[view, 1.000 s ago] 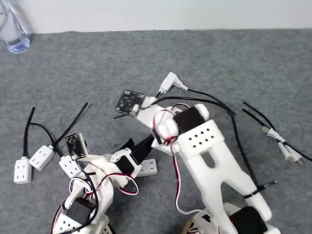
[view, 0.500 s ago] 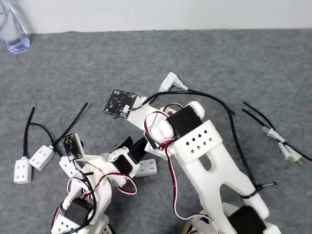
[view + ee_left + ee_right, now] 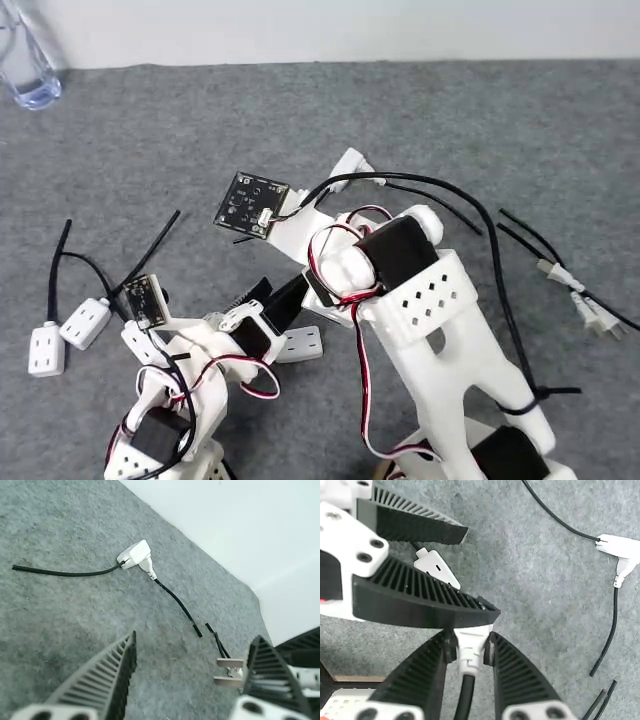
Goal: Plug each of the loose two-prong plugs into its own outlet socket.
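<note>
Your right gripper (image 3: 470,640) has black ribbed fingers (image 3: 420,680) around a white plug (image 3: 470,652) with a black cord (image 3: 464,700). The left gripper (image 3: 195,645) is black and ribbed too. The mat (image 3: 150,130) is speckled grey. The outlet sockets (image 3: 47,350) are white with black cords. Red, white and black wires (image 3: 358,370) loop over the white arms (image 3: 440,330).

An outlet socket (image 3: 303,343) lies partly hidden under the left arm (image 3: 200,372).

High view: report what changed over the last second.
The right arm's dark wrist camera board swung left while its white forearm leaned right. Its gripper rose beside the left arm's open gripper, shut on the white two-prong plug. White outlet sockets and loose plugs stayed put.
</note>
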